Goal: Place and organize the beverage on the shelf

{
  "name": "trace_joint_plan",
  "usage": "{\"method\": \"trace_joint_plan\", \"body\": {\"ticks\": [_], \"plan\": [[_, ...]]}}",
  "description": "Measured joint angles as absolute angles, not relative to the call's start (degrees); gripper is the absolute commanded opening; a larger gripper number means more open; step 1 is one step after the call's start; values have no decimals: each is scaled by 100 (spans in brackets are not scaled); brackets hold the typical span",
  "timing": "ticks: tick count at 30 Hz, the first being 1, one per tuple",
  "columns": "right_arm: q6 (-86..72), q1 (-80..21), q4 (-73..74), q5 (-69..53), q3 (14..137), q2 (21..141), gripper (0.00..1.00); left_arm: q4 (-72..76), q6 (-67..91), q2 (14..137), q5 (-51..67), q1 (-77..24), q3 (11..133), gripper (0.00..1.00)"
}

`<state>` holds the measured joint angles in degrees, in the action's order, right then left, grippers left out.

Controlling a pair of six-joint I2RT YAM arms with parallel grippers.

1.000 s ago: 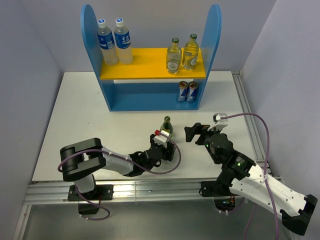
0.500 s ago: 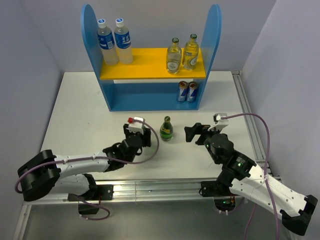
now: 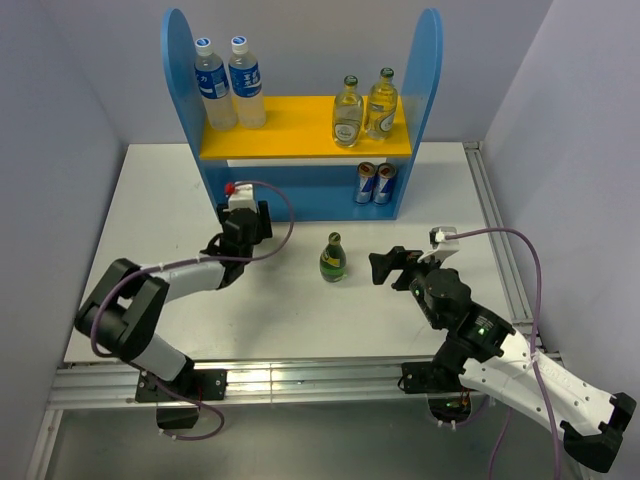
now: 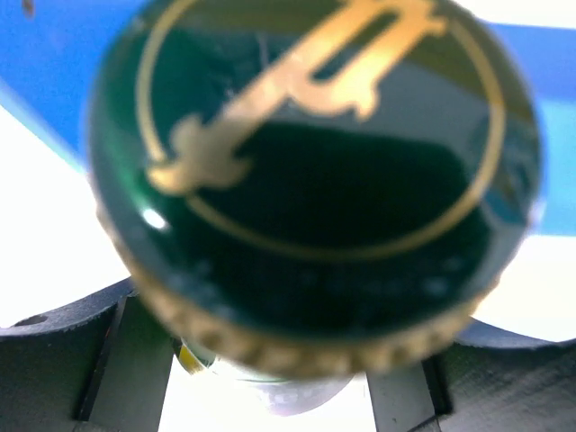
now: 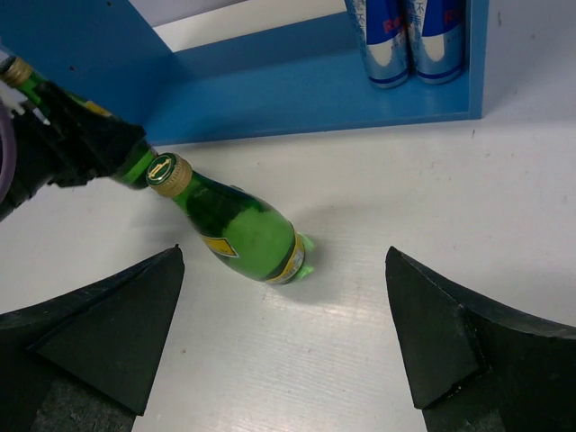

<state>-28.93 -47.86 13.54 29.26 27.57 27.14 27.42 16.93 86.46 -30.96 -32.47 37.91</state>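
Note:
One dark green bottle [image 3: 333, 258] [image 5: 247, 229] stands upright on the table in front of the shelf [image 3: 300, 200]. My right gripper [image 3: 385, 268] [image 5: 284, 254] is open, facing that bottle from a short gap, not touching it. My left gripper [image 3: 243, 224] [image 4: 283, 382] is shut on a second dark green bottle [image 4: 297, 153] [image 5: 18, 74], whose gold-rimmed cap fills the left wrist view. It is held at the shelf's lower left corner. On the yellow upper board [image 3: 300, 125] stand two clear plastic bottles [image 3: 230, 82] and two pale yellowish glass bottles [image 3: 364, 108].
Two blue-silver cans [image 3: 374, 184] [image 5: 414, 36] stand at the right end of the shelf's lower level. The shelf's tall blue side panels [image 3: 178, 60] rise on each side. A metal rail [image 3: 495, 230] runs along the table's right edge.
My left arm has swung left and away from beside the standing green bottle to the shelf's lower left corner. The standing bottle and the right arm have not moved.

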Motion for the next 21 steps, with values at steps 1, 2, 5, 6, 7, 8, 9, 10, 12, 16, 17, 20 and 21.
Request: {"method": "trace_joint_plan", "body": {"ticks": [1,2,5,6,7,8,9,10,12,16,17,20,21], "plan": [[-2893,-4786,1352,2926,2757,2714,100,2801,1680,8768,-3013,-3159,3889,0],[-2893,-4786,1352,2923,2757,2714,100,2864,1669,8917,-2917,-3039,4016,0],[-2893,-4786,1343,2917,2757,2718,100,3000,1649,9332,-2674,-2770,4392,0],[-2893,-4786,1339,2912,2757,2720,100,3059,1629,9502,-2602,-2659,4543,0],[-2893,-4786,1334,2910,2757,2724,100,3087,1614,9616,-2534,-2593,4641,0],[-2893,-4786,1332,2910,2757,2729,100,3153,1601,9749,-2475,-2519,4737,0],[-2893,-4786,1332,2908,2757,2735,100,3234,1590,9891,-2414,-2438,4829,0],[-2893,-4786,1330,2910,2757,2744,100,3260,1588,10016,-2362,-2373,4915,0],[-2893,-4786,1332,2910,2757,2764,100,3356,1581,10328,-2283,-2250,5118,0],[-2891,-4786,1328,2910,2757,2808,100,3437,1555,10724,-2231,-2110,5428,0],[-2891,-4786,1328,2910,2757,2818,100,3474,1553,10829,-2217,-2093,5537,0],[-2891,-4786,1326,2910,2757,2849,100,3557,1549,11061,-2239,-2091,5782,1],[-2891,-4786,1323,2910,2757,2858,100,3564,1549,11146,-2239,-2091,5889,4]]}}
